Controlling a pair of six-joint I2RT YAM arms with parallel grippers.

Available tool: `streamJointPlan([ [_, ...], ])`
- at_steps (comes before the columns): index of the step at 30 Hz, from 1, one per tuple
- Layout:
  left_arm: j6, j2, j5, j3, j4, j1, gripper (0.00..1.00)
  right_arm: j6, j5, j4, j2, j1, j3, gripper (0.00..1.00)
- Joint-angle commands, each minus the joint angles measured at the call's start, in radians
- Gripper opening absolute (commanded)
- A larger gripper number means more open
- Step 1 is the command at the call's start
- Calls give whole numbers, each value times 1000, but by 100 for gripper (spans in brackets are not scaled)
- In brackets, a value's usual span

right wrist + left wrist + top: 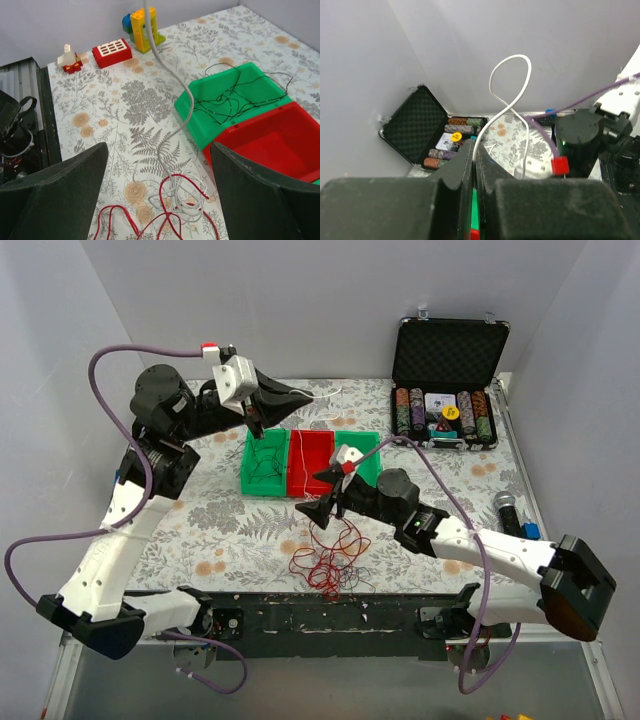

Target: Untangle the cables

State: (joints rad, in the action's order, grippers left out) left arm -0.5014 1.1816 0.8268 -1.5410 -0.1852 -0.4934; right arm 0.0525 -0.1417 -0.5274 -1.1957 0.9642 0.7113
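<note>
My left gripper (474,152) is shut on the whitish cable (509,75), which loops up past its fingertips. In the top view this gripper (298,397) is raised over the back of the bins, with the cable's end (326,393) sticking out to the right. In the right wrist view the whitish cable (170,145) rises from a tangle with the red cable (172,215) on the cloth. My right gripper (160,192) is open and empty well above that tangle (325,560). A dark thin cable (235,97) lies in the green bin (197,100).
Green bin (262,485), red bin (312,465) and a second green bin (362,452) stand side by side mid-table. An open case of poker chips (448,380) stands at the back right. A microphone (508,510) lies at the right edge. Toy bricks (142,27) stand nearby.
</note>
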Motion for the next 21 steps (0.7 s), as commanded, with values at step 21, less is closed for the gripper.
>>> streamJointPlan([
  [21, -118, 220, -38, -661, 49, -5, 0, 87, -93, -49, -196, 4, -148, 77],
])
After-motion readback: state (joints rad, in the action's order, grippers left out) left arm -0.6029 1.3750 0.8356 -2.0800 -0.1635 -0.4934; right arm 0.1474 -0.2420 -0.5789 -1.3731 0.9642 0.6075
